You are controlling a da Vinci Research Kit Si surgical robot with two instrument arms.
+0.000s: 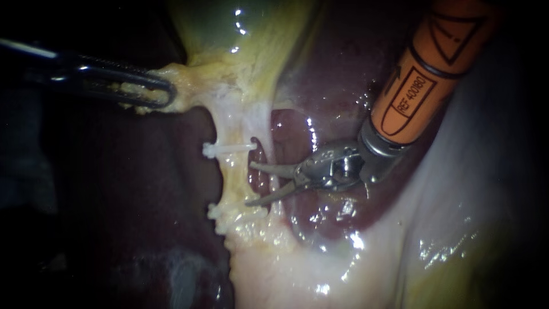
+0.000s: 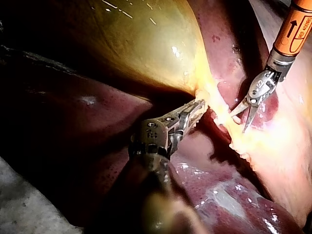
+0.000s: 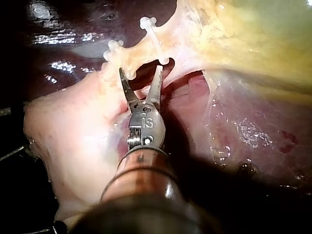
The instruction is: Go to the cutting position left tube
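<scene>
Stretching between an upper clip [image 1: 229, 149] and a lower clip [image 1: 237, 212], the tube [image 1: 231, 178] is lying beside the liver [image 1: 326, 74]. Just beside it, the right instrument [image 1: 250, 184] is holding its tool's jaws apart, gripping nothing. The left instrument [image 1: 163, 91] is clamping its tool on pale tissue [image 1: 189, 86] under the gallbladder [image 1: 229, 23].

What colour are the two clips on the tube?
Both clips are white, against the pale yellowish tube; clearest in the endoscope view.
</scene>
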